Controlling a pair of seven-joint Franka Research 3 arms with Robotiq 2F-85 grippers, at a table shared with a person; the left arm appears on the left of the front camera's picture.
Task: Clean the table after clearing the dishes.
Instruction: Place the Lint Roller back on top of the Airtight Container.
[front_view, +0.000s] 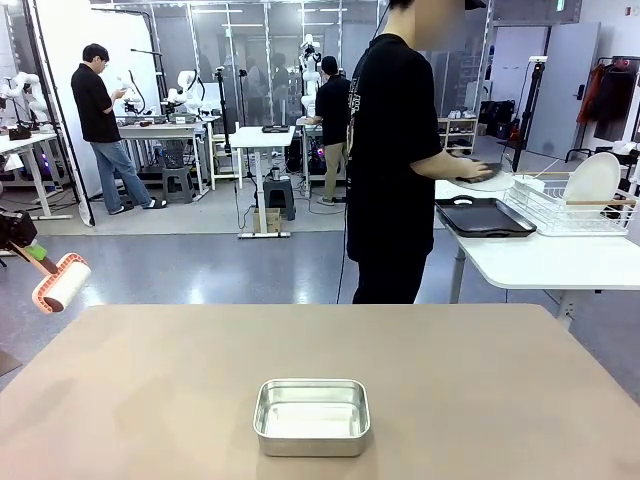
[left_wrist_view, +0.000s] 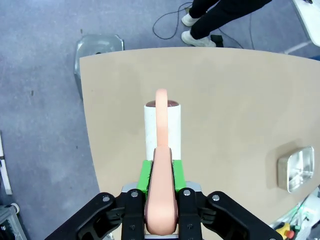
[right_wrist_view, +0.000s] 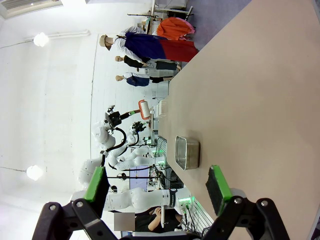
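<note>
The tan table (front_view: 480, 380) fills the near half of the front view. My left gripper (front_view: 30, 248) hangs off its far left corner, shut on the salmon handle of a lint roller (front_view: 62, 283) with a white roll. In the left wrist view the left gripper (left_wrist_view: 161, 175) clamps that handle between its green pads, with the lint roller (left_wrist_view: 162, 125) above the table (left_wrist_view: 225, 115) near its edge. My right gripper (right_wrist_view: 157, 192) stands open and holds nothing above the table (right_wrist_view: 250, 100). A white plate (front_view: 592, 180) stands in a wire rack, and a dark tray (front_view: 485, 217) lies beside it.
A small steel pan (front_view: 312, 417) sits near the table's front middle, also seen as the steel pan (left_wrist_view: 297, 167) and steel pan (right_wrist_view: 186, 152). A person (front_view: 395, 150) stands at the far edge, turned toward the white side table (front_view: 540, 265), one hand (front_view: 470, 170) on it.
</note>
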